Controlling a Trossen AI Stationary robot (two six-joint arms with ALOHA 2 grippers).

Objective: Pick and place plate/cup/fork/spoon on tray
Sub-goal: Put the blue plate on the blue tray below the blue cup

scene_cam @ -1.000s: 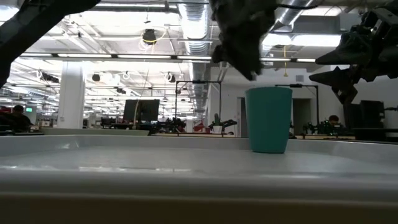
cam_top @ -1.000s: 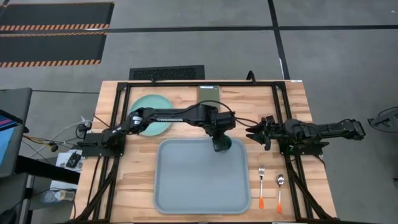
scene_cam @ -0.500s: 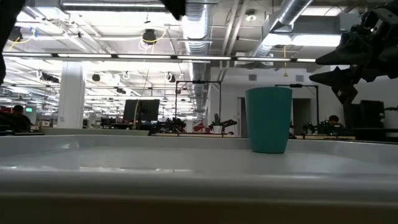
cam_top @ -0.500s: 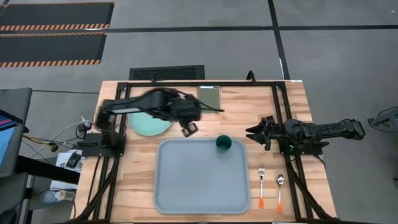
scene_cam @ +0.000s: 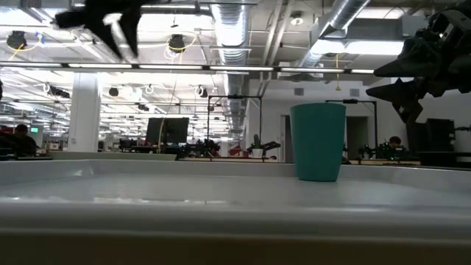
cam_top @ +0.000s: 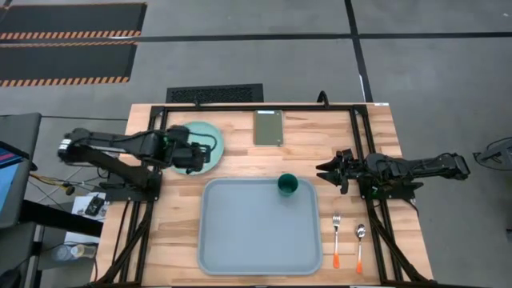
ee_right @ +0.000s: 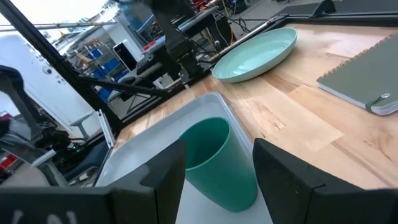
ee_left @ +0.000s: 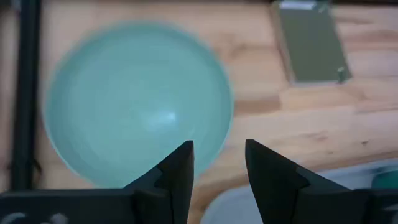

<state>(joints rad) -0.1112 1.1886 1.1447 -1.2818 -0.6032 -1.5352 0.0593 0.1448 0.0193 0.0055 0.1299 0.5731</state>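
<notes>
From above, the pale wooden table sits on grey floor with striped mats. My left jaws hang empty and slightly parted over the round mint-green plate. The small dark teal cup stands on the grey-blue rimmed tray (far right corner). My right jaws, parted, wait beside it. The low view shows a bright workshop; no readable writing.

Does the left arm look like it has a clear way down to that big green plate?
Probably yes. The left gripper hangs open right over the plate, which lies bare on the table with nothing on it.
</notes>
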